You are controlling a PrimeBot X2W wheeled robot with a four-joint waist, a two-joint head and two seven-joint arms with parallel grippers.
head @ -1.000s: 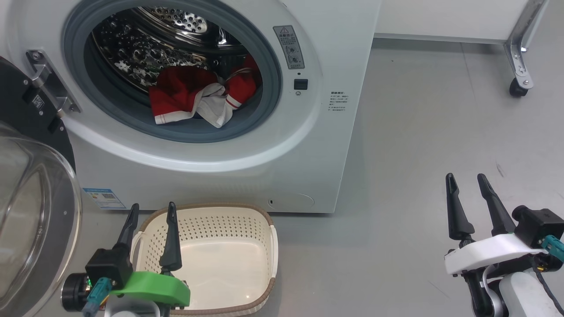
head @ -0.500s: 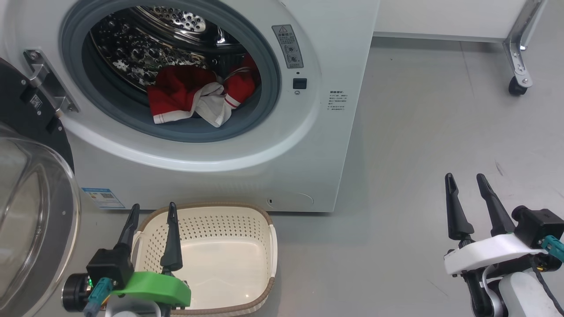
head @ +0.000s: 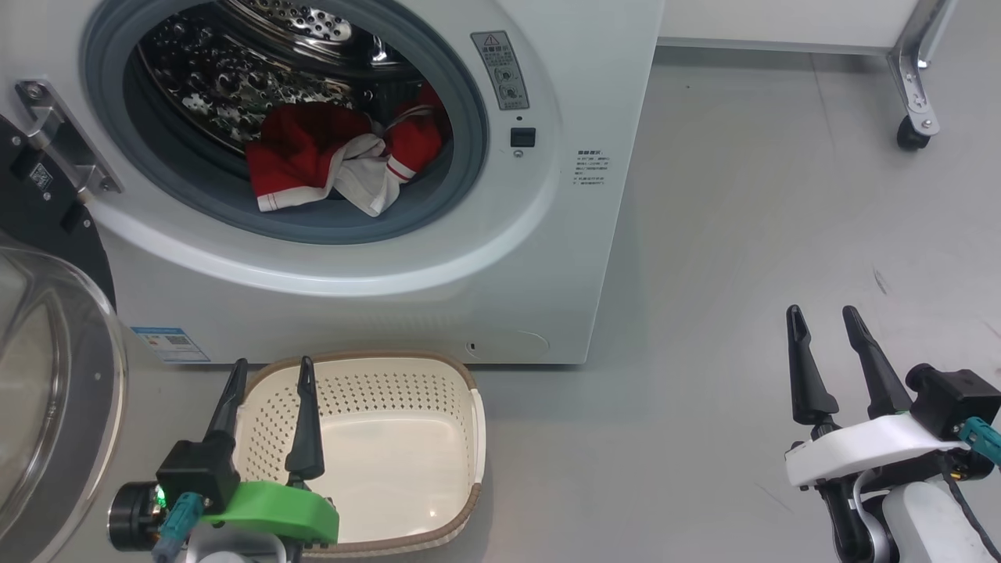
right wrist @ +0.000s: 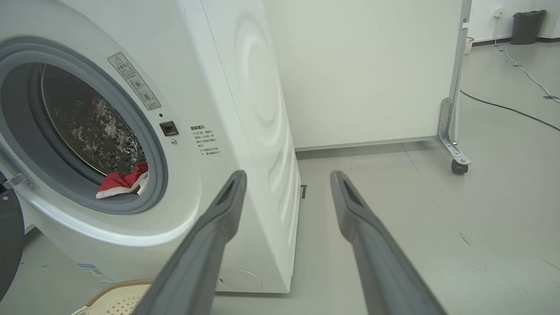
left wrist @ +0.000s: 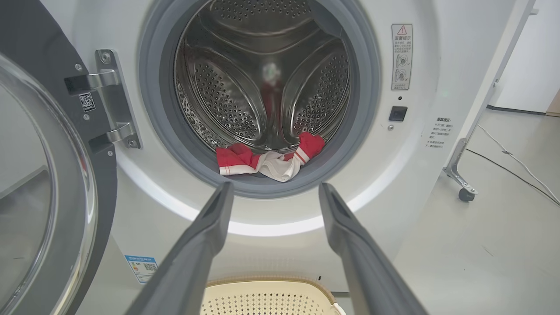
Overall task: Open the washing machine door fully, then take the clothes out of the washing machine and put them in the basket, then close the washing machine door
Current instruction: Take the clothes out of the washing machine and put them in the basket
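1. The washing machine [head: 391, 313] is seen at 12 o'clock in the head view, its round opening ringed by a grey gasket [head: 463, 117].
2. The washing machine door [head: 47, 375] is swung wide open at 9 o'clock. It is carried on a metal hinge [head: 59, 137], and its glass bowl is turned away from the opening.
3. The clothes [head: 313, 152], red with white parts, are heaped at 6 o'clock inside the steel drum [head: 227, 86], with one edge lying on the lower lip of the gasket.
4. The basket [head: 352, 358] is set on the grey floor [head: 743, 234] just in front of the machine, below the opening. Its bare cream bottom is seen.
5. The left claw [head: 271, 363] is held at 7 o'clock over the basket's left side. Its fingers are spread wide with nothing gripped, and in the left wrist view they are aimed at the opening.
6. The right claw [head: 821, 310] is held at 4 o'clock over bare floor, well apart from the machine. Its fingers are likewise spread wide and nothing is gripped.
7. A caster wheel [head: 909, 134] is seen at 2 o'clock.
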